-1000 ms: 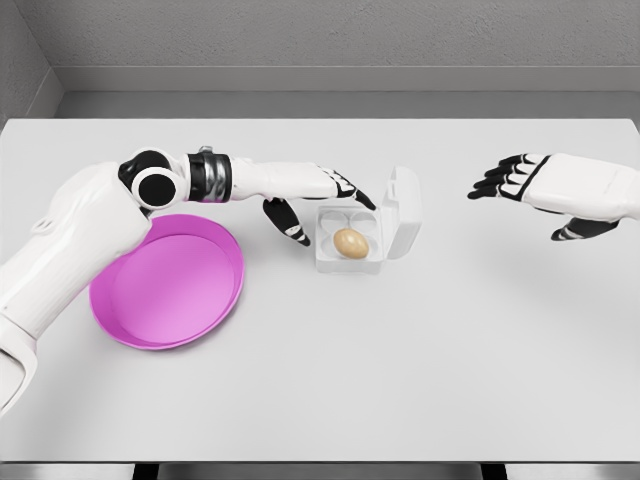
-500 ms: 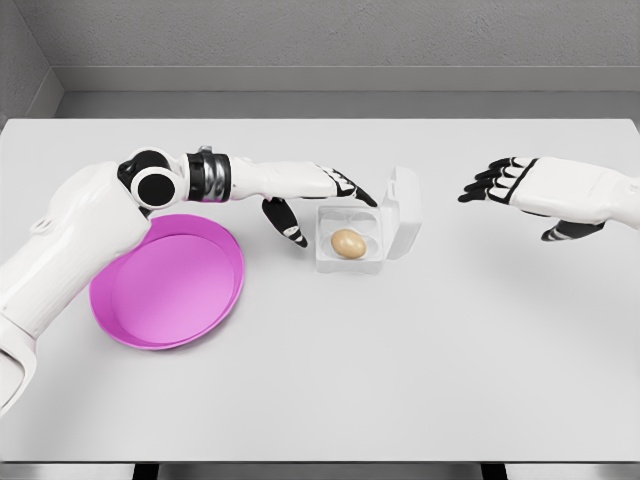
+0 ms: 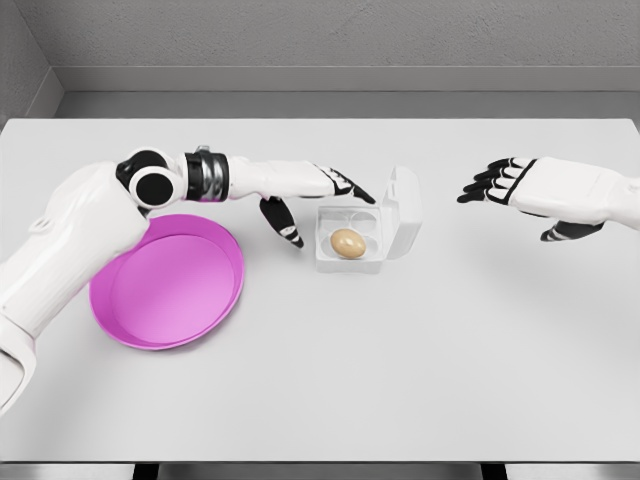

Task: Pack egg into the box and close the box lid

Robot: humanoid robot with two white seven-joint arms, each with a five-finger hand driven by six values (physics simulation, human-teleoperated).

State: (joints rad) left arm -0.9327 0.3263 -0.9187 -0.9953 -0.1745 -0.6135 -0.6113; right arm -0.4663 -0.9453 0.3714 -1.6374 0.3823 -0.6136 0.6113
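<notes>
Since egg (image 3: 348, 243) already sits in white box (image 3: 350, 243) w/ lid (image 3: 402, 212) upright on its right, step 1 of 2 looks done; left hand (image 3: 318, 198) beside box & right hand (image 3: 520, 190) well right both spread, empty; lid unclosed.

Evenly and brightly lit, soft and diffuse as from overhead, with no hard glare anywhere on the pale bench (image 3: 400, 360). Only faint, short shadows: a soft one under the pink plate (image 3: 165, 285) rim, another just beside the box (image 3: 362, 232) and beneath the left robot hand (image 3: 315, 195). Sharp across the whole view, no motion blur, none even on the right robot hand (image 3: 530, 190). Straight bench edges, no visible bending toward the corners. Slightly dimmer grey on the back wall (image 3: 330, 40)
</notes>
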